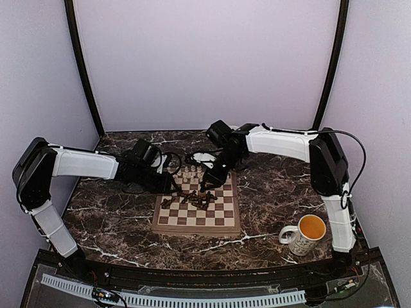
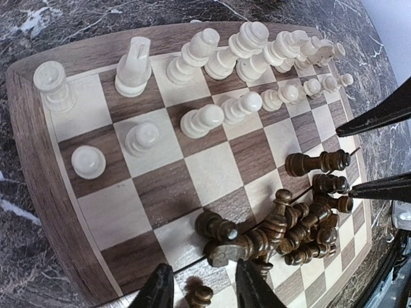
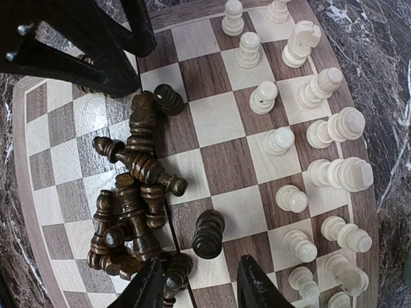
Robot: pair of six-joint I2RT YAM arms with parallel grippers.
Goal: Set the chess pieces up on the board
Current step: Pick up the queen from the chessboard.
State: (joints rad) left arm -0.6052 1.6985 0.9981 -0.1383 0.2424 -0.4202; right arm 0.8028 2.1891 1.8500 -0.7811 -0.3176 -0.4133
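Hovering above the board [image 1: 168, 221], left claw [image 2: 202, 274] apart, right claw [image 3: 200, 262] apart, dark chess pieces [image 3: 138, 192] heaped mid-board

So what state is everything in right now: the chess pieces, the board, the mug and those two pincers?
Cream-white turned chess pieces: upright, two rows along the far edge.
Dark brown turned chess pieces: mostly toppled in a heap mid-board.
Square checkered wooden board: lying flat, half set up.
White ceramic mug: upright, orange inside, off the board.
Left pincer: open, nothing between its fingers.
Right pincer: open, holding nothing.
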